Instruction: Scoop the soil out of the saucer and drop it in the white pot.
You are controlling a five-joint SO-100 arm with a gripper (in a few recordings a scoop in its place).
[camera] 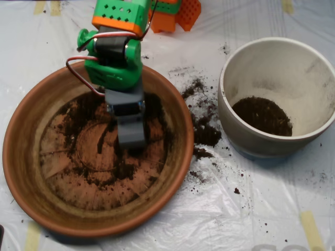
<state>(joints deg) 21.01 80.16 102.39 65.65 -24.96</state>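
The terracotta saucer (23, 157) fills the left half of the overhead view. Dark soil (84, 112) lies in thin patches and a rough ring on its floor. My grey scoop (131, 137) points straight down into the saucer's middle, its tip resting among the soil, under the green and orange arm (112, 57). The scoop's halves are still partly open. The white pot (314, 63) stands at the right, apart from the saucer, with a dark heap of soil (261, 115) on its bottom.
Spilled soil (204, 130) is scattered on the white plastic sheet between the saucer and the pot. Orange printed parts (178, 15) sit at the top edge. Yellow tape strips mark the sheet's corners.
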